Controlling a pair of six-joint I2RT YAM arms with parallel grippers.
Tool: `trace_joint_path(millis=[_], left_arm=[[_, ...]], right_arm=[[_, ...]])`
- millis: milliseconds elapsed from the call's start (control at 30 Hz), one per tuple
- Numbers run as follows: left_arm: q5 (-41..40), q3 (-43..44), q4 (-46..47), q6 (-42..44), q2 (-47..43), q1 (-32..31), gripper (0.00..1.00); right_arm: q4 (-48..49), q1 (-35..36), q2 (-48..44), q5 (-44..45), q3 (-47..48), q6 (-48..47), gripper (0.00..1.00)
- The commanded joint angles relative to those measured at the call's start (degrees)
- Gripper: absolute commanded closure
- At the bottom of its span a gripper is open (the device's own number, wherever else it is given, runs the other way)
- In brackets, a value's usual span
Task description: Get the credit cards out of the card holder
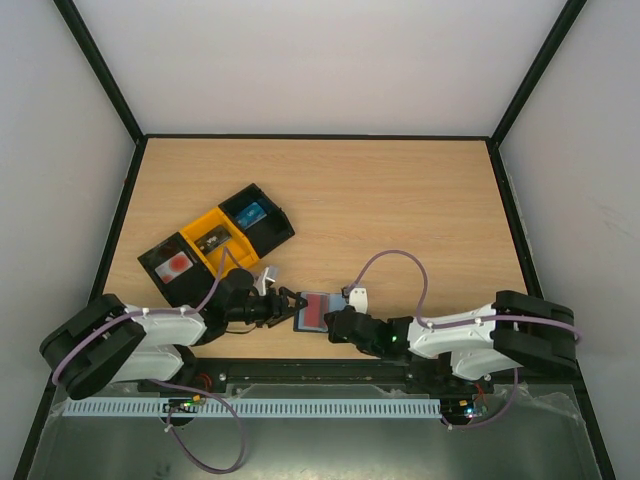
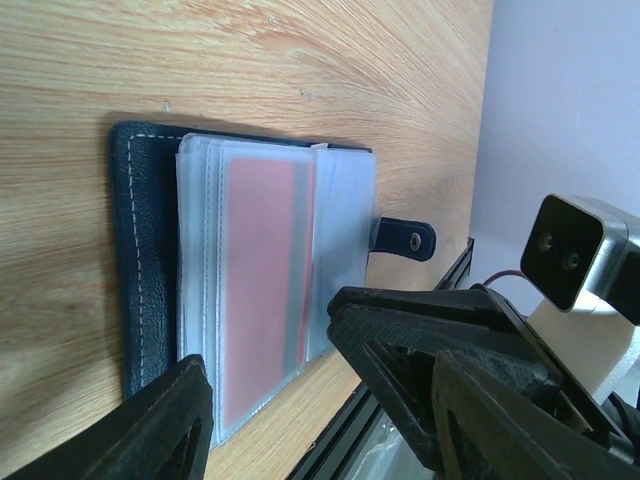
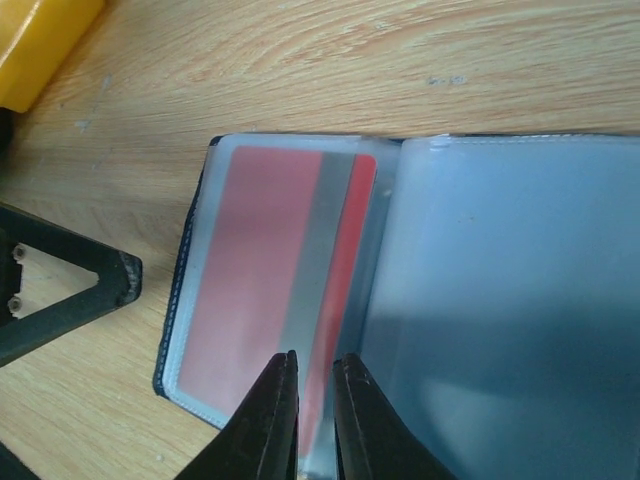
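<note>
**At the desk's near edge, the card holder lay open**

Toward 6 o'clock on the desk [image 1: 400, 200], the card holder [image 1: 313, 312] lay flat with a red card [image 3: 265, 270] in its clear sleeve. The left pincer [image 1: 295, 303] stood wide at the holder's 9 o'clock side. The right pincer [image 3: 315, 362] was narrow over the red card's sleeve; whether it pinched anything could not be told. At 10 o'clock, three trays [image 1: 215, 240] held one card each.

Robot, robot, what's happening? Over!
Left gripper open beside card holder. Right gripper nearly closed over red card, grip unclear. Nothing in the way.
</note>
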Motion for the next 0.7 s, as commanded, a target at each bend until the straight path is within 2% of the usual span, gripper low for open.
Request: trace_joint_path(millis=[0, 367, 667], left_arm=[[-0.9, 0.55, 2.04, -0.29, 0.59, -0.35, 0.38], [-0.94, -0.06, 4.29, -0.59, 1.59, -0.62, 0.36], [1.34, 0.63, 7.77, -0.53, 4.83, -0.75, 0.35]], right_arm=[[-1.8, -0.34, 2.54, 1.96, 1.82, -0.89, 0.88], [-1.92, -0.44, 6.1, 0.57, -1.25, 1.07, 0.96], [-0.81, -0.42, 5.48, 0.47, -1.5, 1.3, 0.97]])
